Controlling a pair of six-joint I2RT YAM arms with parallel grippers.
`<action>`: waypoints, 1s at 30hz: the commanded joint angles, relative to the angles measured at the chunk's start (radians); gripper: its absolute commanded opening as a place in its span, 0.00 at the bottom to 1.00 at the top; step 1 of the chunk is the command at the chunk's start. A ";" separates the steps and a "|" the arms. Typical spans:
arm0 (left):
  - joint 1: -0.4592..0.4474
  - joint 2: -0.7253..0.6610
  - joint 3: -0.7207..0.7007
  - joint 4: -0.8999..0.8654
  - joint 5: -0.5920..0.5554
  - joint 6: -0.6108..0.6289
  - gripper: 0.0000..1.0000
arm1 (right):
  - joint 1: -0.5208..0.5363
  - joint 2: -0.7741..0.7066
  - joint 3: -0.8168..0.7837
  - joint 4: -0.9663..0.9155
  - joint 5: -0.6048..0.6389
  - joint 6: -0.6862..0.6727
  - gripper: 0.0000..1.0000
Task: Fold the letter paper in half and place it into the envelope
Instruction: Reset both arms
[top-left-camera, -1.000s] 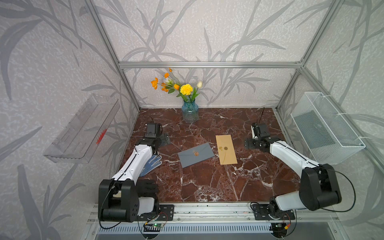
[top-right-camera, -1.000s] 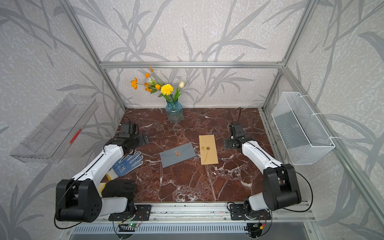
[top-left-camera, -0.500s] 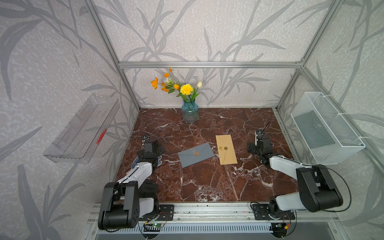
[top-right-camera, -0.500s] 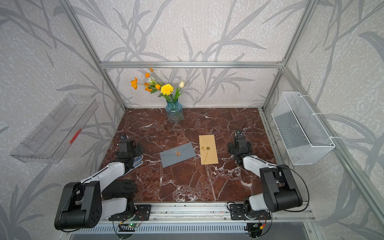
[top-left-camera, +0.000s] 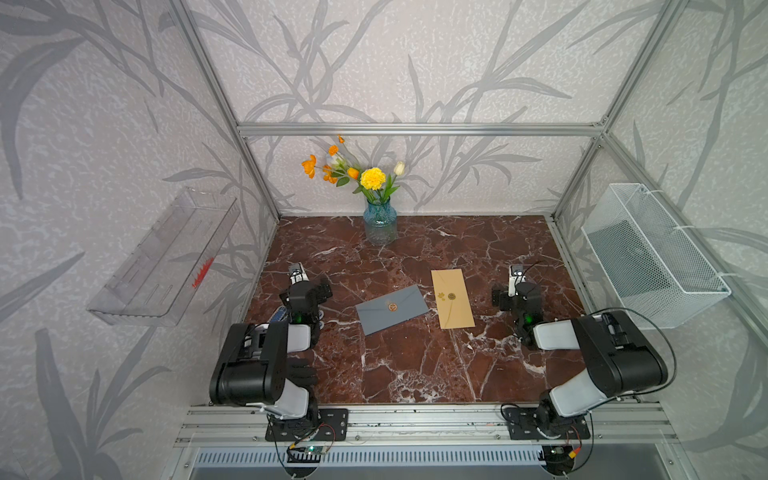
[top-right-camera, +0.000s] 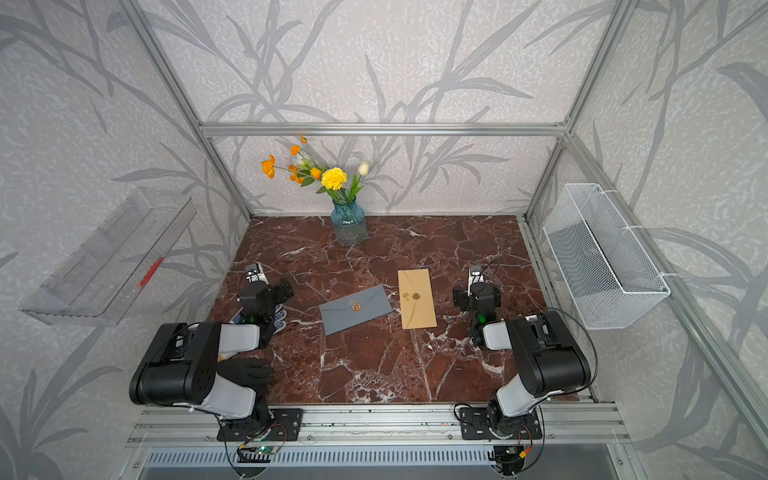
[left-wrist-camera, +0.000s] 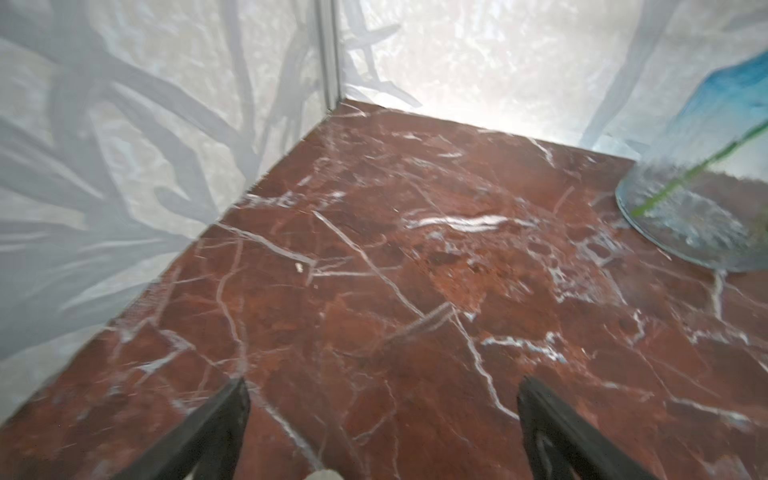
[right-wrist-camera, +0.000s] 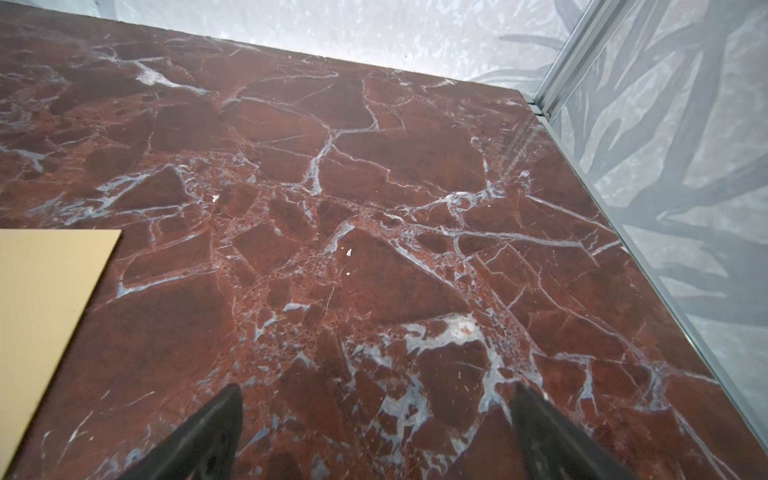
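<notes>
A grey envelope (top-left-camera: 392, 309) (top-right-camera: 355, 309) with a gold seal lies flat and closed at mid table in both top views. To its right lies a tan oblong piece (top-left-camera: 452, 297) (top-right-camera: 416, 298) with a gold mark; its plain corner (right-wrist-camera: 41, 291) shows in the right wrist view. I cannot tell whether it is the folded letter paper or a second envelope. My left gripper (top-left-camera: 306, 286) (left-wrist-camera: 382, 399) hangs open over bare marble, left of the grey envelope. My right gripper (top-left-camera: 517, 286) (right-wrist-camera: 376, 399) is open too, right of the tan piece. Neither holds anything.
A blue glass vase (top-left-camera: 380, 226) of flowers stands at the back. A blue-white glove (top-left-camera: 279, 314) and a black glove (top-left-camera: 301, 371) lie under the left arm. A wire basket (top-left-camera: 652, 257) hangs on the right wall, a clear tray (top-left-camera: 166, 257) on the left wall.
Both arms have lowered their grippers a little and tilted them up. Their grippers stayed open. The envelope and tan piece have not moved.
</notes>
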 joint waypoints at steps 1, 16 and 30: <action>-0.007 0.019 -0.008 0.134 0.054 0.058 1.00 | -0.004 -0.021 0.015 0.062 -0.006 -0.006 0.99; -0.016 -0.005 0.041 0.009 0.075 0.075 1.00 | -0.004 -0.028 0.019 0.044 -0.009 -0.004 0.99; -0.028 -0.008 0.043 -0.007 0.088 0.093 1.00 | -0.004 -0.028 0.019 0.045 -0.007 -0.004 0.99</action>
